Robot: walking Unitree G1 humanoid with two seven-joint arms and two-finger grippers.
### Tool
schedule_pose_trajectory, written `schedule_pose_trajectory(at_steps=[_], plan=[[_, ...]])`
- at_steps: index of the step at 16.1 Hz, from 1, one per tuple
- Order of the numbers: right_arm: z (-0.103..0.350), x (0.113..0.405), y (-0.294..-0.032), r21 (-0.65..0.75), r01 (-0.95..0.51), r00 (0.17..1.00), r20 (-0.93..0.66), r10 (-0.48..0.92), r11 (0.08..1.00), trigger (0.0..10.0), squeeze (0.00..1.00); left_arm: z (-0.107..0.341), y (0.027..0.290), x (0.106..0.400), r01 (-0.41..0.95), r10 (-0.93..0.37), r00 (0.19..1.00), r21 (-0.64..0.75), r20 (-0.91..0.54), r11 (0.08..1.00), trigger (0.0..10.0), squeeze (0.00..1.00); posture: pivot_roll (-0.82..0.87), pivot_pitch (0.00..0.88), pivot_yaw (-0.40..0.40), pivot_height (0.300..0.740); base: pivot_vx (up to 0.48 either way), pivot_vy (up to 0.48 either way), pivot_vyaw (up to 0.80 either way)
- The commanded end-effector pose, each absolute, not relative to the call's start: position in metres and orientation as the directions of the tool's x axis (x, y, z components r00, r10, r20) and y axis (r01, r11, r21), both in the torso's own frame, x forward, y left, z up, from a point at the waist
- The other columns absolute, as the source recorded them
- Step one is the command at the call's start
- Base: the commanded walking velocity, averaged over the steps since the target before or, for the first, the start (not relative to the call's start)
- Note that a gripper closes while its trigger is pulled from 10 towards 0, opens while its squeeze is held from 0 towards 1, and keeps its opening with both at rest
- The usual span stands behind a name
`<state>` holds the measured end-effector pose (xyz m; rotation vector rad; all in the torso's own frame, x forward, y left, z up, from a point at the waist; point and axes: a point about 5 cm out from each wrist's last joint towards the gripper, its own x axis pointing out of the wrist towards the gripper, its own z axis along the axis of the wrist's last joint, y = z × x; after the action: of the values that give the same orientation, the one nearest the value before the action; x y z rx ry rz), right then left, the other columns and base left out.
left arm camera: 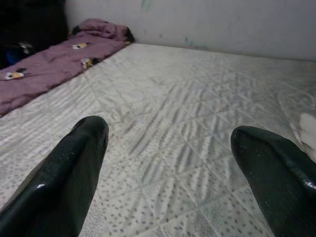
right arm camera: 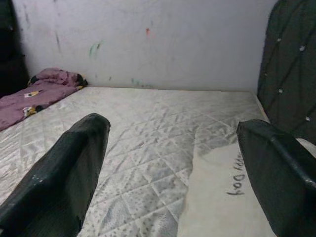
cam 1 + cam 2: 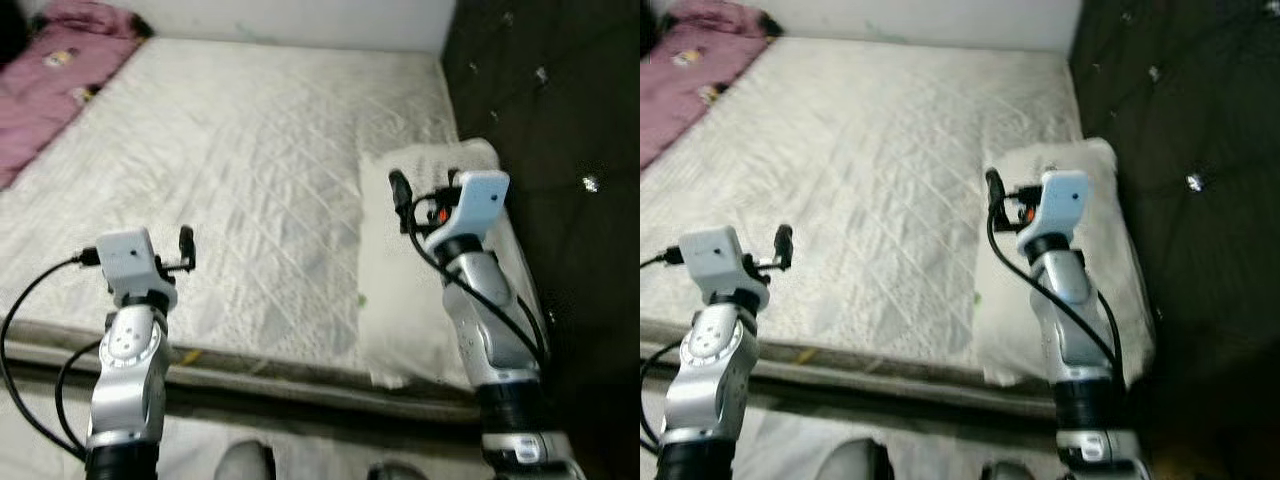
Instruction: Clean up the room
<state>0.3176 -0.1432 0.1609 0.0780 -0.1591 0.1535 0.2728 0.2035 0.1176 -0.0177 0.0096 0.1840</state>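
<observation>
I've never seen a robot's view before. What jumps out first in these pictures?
Two silver arms reach over a bare quilted mattress: the left gripper and the right gripper, both with black fingers spread open and holding nothing. A white pillow lies beside the dark tufted headboard, under the right arm, and a purple blanket is bunched at the far left corner.

1. A white mattress (image 3: 230, 180) carries a quilted diamond pattern with small grey dots.
2. A mauve-pink blanket (image 3: 50, 80) bears small yellow-and-black motifs.
3. A plain cream pillow (image 3: 410, 300) shows dark handwritten lettering in the right wrist view.
4. A black tufted headboard (image 3: 560, 130) is studded with shiny buttons.
5. An off-white wall (image 2: 163, 39) has faint green and red marks.
6. 2 silver arms end in glossy black fingers (image 1: 64, 177).
</observation>
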Motion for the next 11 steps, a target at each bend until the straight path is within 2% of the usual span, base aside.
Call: schedule_pose_trajectory(at_steps=[1,5,6,7,11], plan=[[0.156,0.316,-0.147,0.065,-0.139,0.98,0.151,0.127,0.988,10.0,1.0,0.114,0.206,0.273,-0.179,0.179,0.983,-0.009,-0.027,0.984,10.0,0.0,-0.05,0.0,0.021,0.74,0.0,0.0,0.0],[0.149,0.313,-0.15,0.053,-0.122,0.985,0.13,0.114,0.991,10.0,1.0,0.114,0.207,0.275,-0.177,0.176,0.984,-0.011,-0.024,0.984,10.0,0.0,-0.05,0.0,0.017,0.74,0.0,0.0,0.0],[0.148,0.313,-0.151,0.048,-0.117,0.986,0.126,0.11,0.992,10.0,0.67,0.114,0.207,0.275,-0.176,0.176,0.984,-0.011,-0.024,0.984,10.0,0.0,-0.05,0.0,0.016,0.74,0.0,0.0,0.0],[0.14,0.312,-0.152,0.036,-0.105,0.991,0.084,0.102,0.994,10.0,0.0,0.113,0.208,0.275,-0.179,0.179,0.984,-0.004,-0.024,0.984,10.0,0.0,-0.05,0.0,0.015,0.74,0.0,0.0,0.0],[0.128,0.31,-0.156,0.027,-0.09,0.996,0.03,0.089,0.996,10.0,0.0,0.118,0.21,0.277,-0.167,0.167,0.986,0.002,0.012,0.986,10.0,0.0,-0.05,0.0,0.005,0.74,0.0,0.0,0.0]])
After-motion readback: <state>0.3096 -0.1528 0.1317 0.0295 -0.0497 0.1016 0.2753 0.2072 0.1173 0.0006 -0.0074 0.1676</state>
